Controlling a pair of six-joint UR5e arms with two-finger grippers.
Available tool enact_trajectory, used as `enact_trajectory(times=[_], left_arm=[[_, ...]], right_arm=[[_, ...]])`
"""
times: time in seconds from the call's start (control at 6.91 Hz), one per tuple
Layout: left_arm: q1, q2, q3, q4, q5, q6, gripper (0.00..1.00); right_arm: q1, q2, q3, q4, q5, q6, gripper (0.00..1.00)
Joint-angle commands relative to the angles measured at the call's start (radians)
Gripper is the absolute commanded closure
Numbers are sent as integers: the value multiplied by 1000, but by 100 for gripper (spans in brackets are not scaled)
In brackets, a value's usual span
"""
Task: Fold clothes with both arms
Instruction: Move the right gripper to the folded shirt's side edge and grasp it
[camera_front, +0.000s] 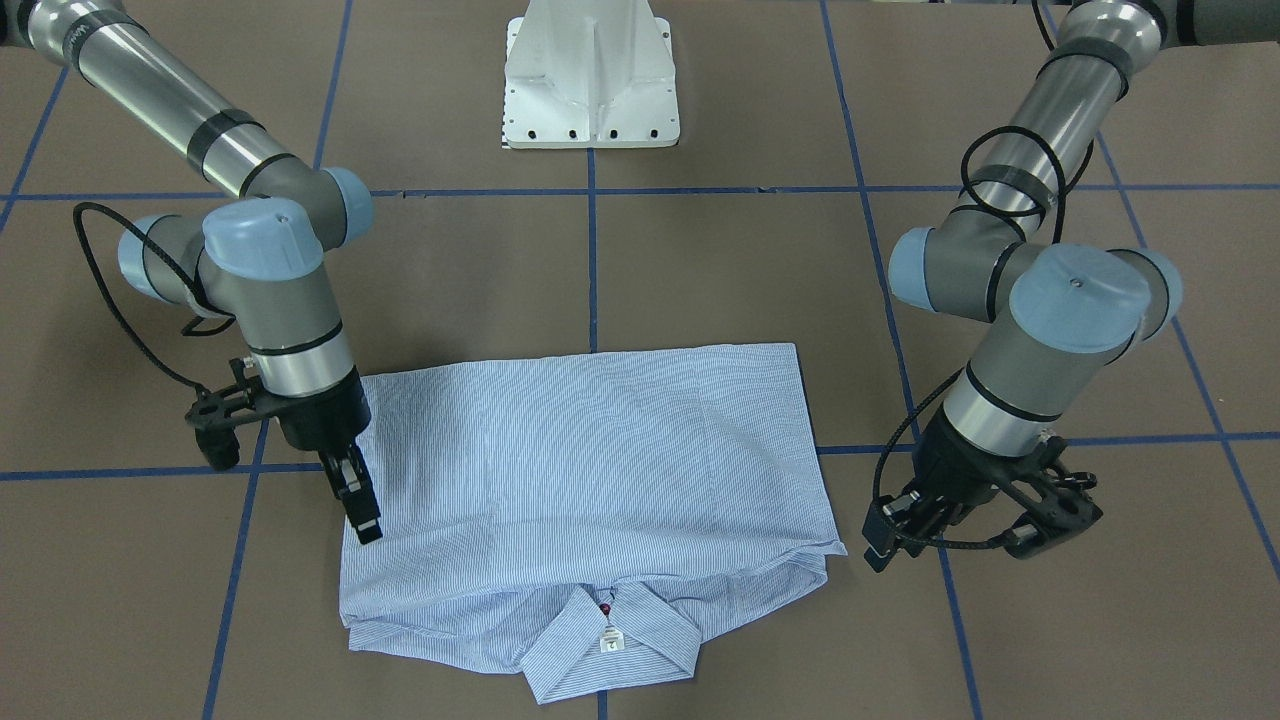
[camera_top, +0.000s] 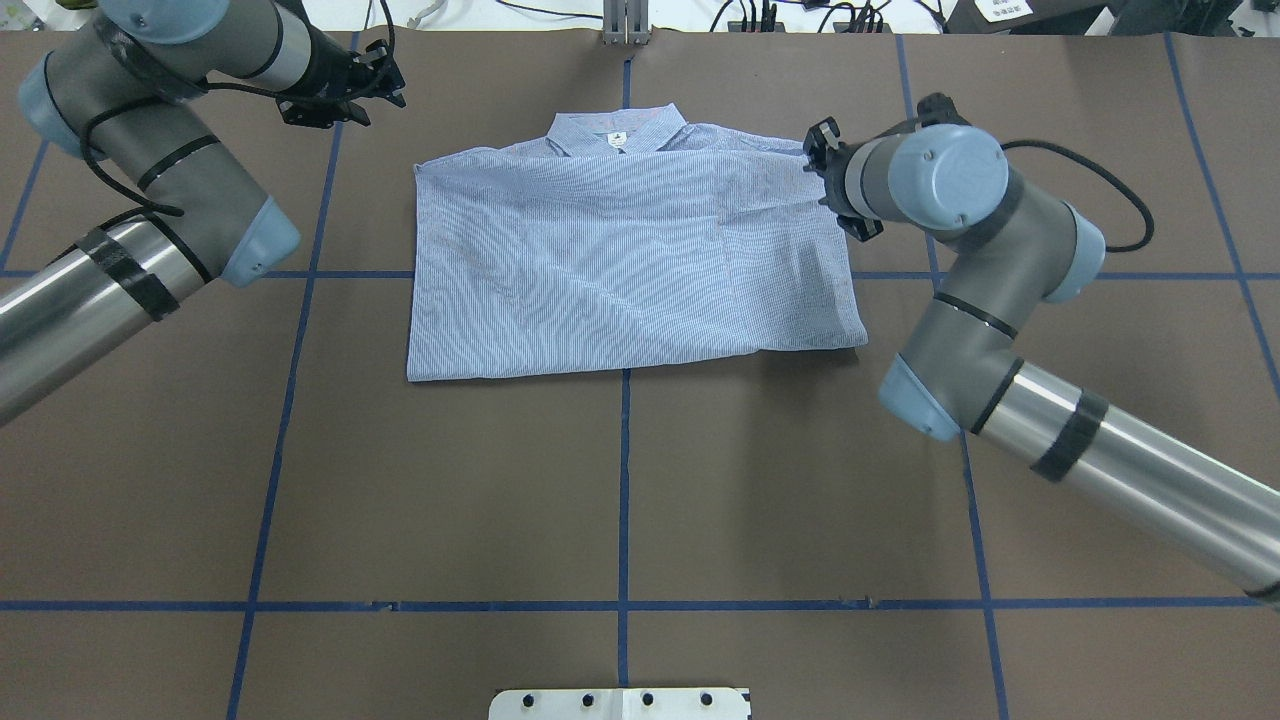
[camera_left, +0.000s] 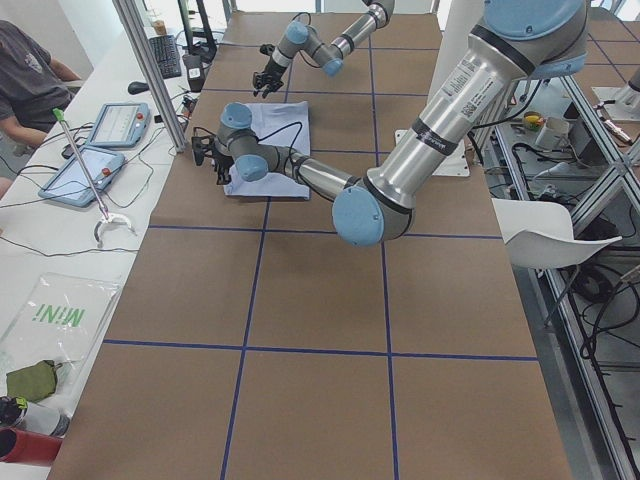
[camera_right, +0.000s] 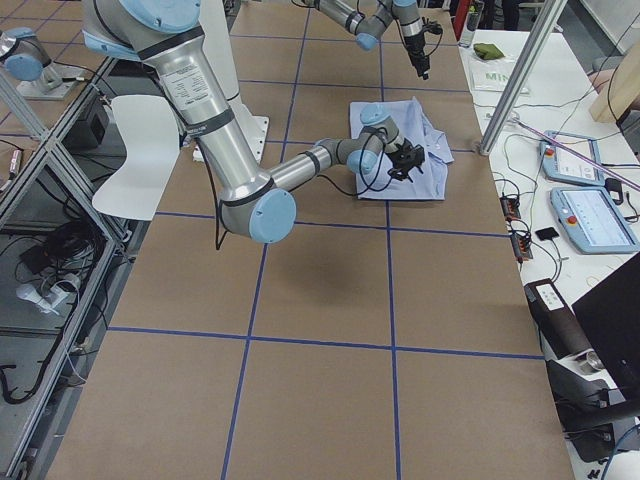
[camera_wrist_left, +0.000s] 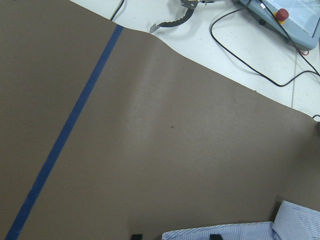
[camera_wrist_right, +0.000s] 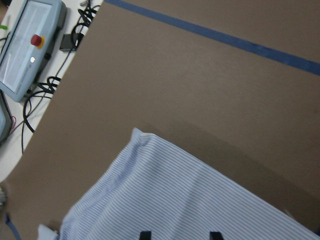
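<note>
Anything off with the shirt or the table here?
Nothing damaged or spilled. The shirt sits slightly askew: its robot-side edge slants against the blue tape line, lying farther from the robot on the robot's right. Diagonal creases cross the top layer.

The brown, blue-taped table carries a folded striped shirt and a seemingly bolted white pedestal.

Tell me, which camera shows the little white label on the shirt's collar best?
The front-facing view: the label lies close to that camera, on the spread collar. The overhead view shows it smaller, at the table's far side. In both side views it is too small to see; the wrist views show only parts of the shirt.
</note>
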Motion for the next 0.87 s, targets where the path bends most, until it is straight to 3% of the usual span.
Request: enact_trajectory(times=[0.0, 0.29, 0.58, 0.72], left_arm=[[1, 15, -20, 1, 0, -4, 45], [1, 16, -22, 1, 6, -8, 45], [1, 22, -20, -1, 8, -12, 43], [1, 22, -20, -1, 8, -14, 43]], right_arm=[[-84, -153, 143, -1, -7, 15, 49], [-109, -201, 190, -4, 2, 20, 49], [-126, -226, 274, -97, 5, 22, 47], [-150, -227, 264, -101, 2, 23, 37]])
